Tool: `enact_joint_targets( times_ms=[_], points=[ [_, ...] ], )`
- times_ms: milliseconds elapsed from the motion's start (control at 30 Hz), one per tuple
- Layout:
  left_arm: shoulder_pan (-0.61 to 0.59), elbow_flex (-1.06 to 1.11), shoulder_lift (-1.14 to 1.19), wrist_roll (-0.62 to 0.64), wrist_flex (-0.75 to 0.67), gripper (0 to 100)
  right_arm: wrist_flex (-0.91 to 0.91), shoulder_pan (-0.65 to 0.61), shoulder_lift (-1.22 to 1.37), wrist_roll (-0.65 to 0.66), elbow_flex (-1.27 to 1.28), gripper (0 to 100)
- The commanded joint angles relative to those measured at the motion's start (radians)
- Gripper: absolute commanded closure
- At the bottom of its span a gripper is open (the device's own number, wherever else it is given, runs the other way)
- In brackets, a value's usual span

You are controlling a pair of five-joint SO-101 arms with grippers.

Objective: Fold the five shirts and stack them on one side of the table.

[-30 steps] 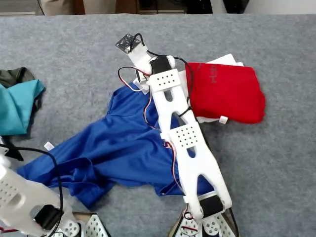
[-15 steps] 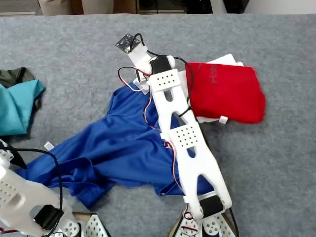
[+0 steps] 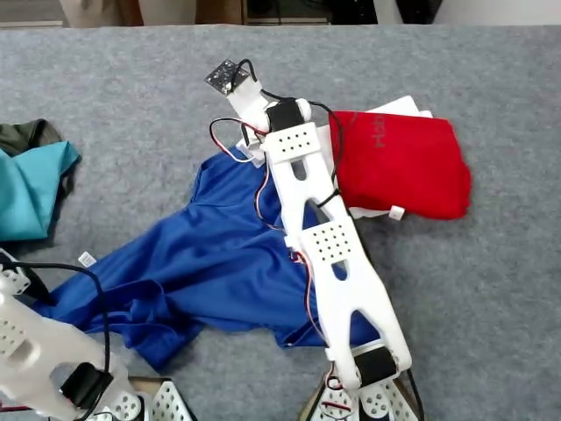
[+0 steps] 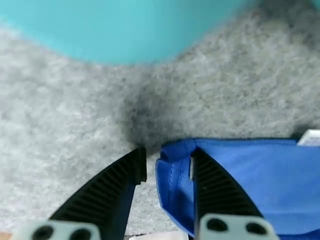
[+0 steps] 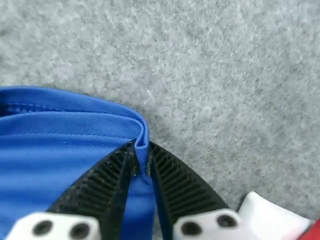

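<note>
A blue shirt point(image 3: 210, 263) lies crumpled and spread over the table's middle. My right gripper point(image 5: 141, 148) is shut on its hem point(image 5: 75, 120); in the high view this gripper point(image 3: 251, 149) sits at the shirt's far corner, beside the red shirt. My left gripper point(image 4: 167, 159) is open at the shirt's near-left corner point(image 4: 175, 160), and that folded blue edge lies between its fingers. From above, the left gripper point(image 3: 24, 285) sits at the table's left edge. A folded red shirt point(image 3: 403, 162) rests on a white one point(image 3: 399, 107) at the right.
A teal shirt point(image 3: 31, 189) lies bunched at the left edge with a dark garment point(image 3: 26, 134) behind it; the teal cloth point(image 4: 125, 25) is just beyond my left gripper. The right arm point(image 3: 324, 237) stretches over the blue shirt. Grey felt is bare at the far side and front right.
My left arm has shifted a little to the right, onto the blue shirt's near-left corner. The right arm and the shirts have not moved.
</note>
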Motion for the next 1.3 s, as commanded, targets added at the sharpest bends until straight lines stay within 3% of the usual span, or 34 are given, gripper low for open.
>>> enact_joint_targets(
  times_ms=[0, 167, 300, 567, 733, 1000, 1267],
  points=[
    [-0.008, -0.044, 0.068, 0.017, -0.021, 85, -0.006, 0.015, -0.013, -0.009, -0.031, 99.8],
    [-0.006, -0.137, 0.162, 0.040, 0.020, 86, -0.006, 0.015, -0.013, -0.009, -0.031, 99.8],
    [0.005, -0.176, 0.163, 0.137, 0.015, 99, -0.006, 0.015, -0.013, -0.009, -0.031, 99.8],
    [0.078, -0.204, 0.094, 0.176, 0.061, 98, 0.023, 0.018, -0.013, -0.009, -0.044, 99.8],
    [0.137, -0.204, -0.182, 0.203, 0.061, 98, 0.051, 0.024, -0.127, -0.009, -0.056, 99.8],
    [0.176, -0.210, -0.820, 0.362, 0.041, 98, 0.048, 0.027, -0.604, -0.012, -0.053, 99.8],
    [0.180, -0.311, -1.150, 0.555, -0.087, 98, -0.126, 0.119, -0.981, -0.152, -0.045, 99.8]
  ],
)
